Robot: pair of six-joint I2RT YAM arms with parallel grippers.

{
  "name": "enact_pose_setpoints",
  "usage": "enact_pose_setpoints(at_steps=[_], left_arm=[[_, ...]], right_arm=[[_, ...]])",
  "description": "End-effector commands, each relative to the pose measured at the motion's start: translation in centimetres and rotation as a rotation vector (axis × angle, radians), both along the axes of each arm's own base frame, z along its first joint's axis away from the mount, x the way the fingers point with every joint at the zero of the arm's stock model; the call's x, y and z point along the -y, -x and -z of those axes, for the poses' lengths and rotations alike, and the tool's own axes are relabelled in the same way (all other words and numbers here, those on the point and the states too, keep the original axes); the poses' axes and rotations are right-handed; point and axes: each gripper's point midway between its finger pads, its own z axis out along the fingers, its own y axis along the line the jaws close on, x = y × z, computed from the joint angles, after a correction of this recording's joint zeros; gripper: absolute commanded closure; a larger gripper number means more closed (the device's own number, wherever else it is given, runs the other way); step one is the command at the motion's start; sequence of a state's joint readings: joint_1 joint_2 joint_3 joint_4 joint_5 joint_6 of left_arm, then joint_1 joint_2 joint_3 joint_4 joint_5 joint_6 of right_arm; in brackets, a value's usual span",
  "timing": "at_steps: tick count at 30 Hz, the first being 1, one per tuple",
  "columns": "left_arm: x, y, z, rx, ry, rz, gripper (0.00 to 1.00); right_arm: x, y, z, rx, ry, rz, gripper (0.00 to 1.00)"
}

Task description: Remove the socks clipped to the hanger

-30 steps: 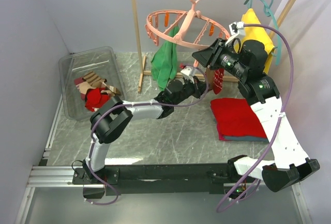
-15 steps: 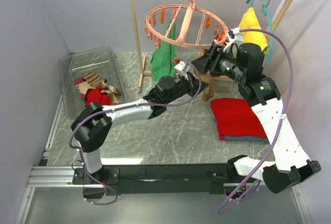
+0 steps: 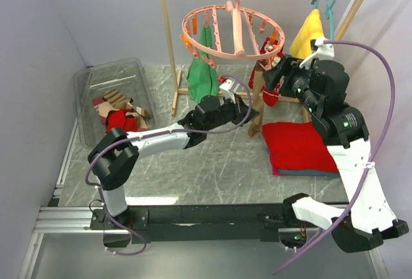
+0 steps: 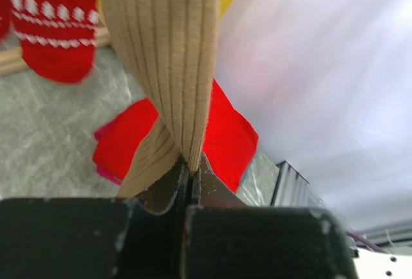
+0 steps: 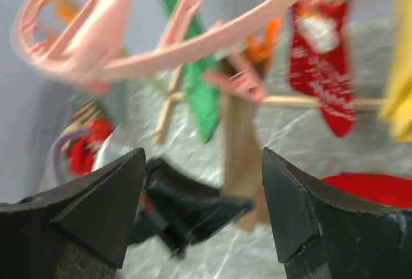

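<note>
1. Done so far: several loose socks (image 3: 119, 115), red and tan, lie in the clear bin (image 3: 87, 79) at the left of the overhead view. The bin stands on the grey bench (image 3: 212, 163), well apart from the hanger.
2. Left to do: the hanger (image 3: 193, 40) hangs from the rail at the upper centre. At least two socks dangle below its right side, a tan sock (image 3: 256, 102) and a red patterned sock (image 3: 271, 91) just beside it.
3. The left hand (image 4: 188, 169) is clenched on the lower end of the tan sock. The ribbed cloth is pinched between its fingers and rises from them out of the top of the left wrist frame.
4. The right hand (image 5: 203, 163) is released, its fingers spread wide with nothing between them. It sits at the upper right of the overhead view, near the ring's right rim and the pegs there.
5. By my reading the step in hand is freeing the tan sock. The task looks partway done, with the red patterned sock to follow.
6. The right wrist picture is blurred, so I cannot tell whether the peg above the tan sock is gripping it or has let go.
7. The left wrist view cuts off the top of the tan sock. In the overhead view the crossbars and the green cloth (image 3: 203, 76) hide part of the ring, so further socks there cannot be ruled out.
</note>
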State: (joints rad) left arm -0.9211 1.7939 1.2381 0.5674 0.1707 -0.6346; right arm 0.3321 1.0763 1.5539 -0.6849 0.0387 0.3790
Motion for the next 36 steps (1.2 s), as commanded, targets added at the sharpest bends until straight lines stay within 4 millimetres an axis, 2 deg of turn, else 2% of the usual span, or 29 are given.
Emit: enact_pose_setpoints(at_steps=[1,2,6,11,15,19,23,36], left_arm=[[-0.1,2.4,-5.0,0.034,0.089,0.069,0.99],[-0.1,2.7,-5.3,0.033,0.094,0.077,0.99],[0.0,3.6,-5.6,0.032,0.086,0.093,0.99],[-0.3,4.3,-6.1,0.032,0.083,0.101,0.99],[-0.7,4.5,-6.5,0.039,0.086,0.1,0.99],[-0.8,4.8,-6.7,0.038,0.085,0.103,0.99],[-0.8,5.2,-6.9,0.039,0.086,0.111,0.99],[-0.4,5.8,-7.2,0.032,0.081,0.126,0.99]], right_arm=[[3.6,-1.5,-1.5,0.036,0.094,0.193,0.21],[4.4,-2.1,-1.2,0.028,0.117,0.241,0.21],[5.6,-3.5,-1.0,0.027,0.137,0.299,0.25],[5.0,-5.1,-0.9,0.065,0.132,0.234,0.29],[5.3,-6.2,-0.5,0.072,0.132,0.234,0.35],[4.1,-7.4,0.3,0.075,0.147,0.158,0.38],[2.5,-7.7,1.0,0.084,0.149,0.067,0.38],[0.4,-8.0,0.7,0.128,0.128,-0.045,0.36]])
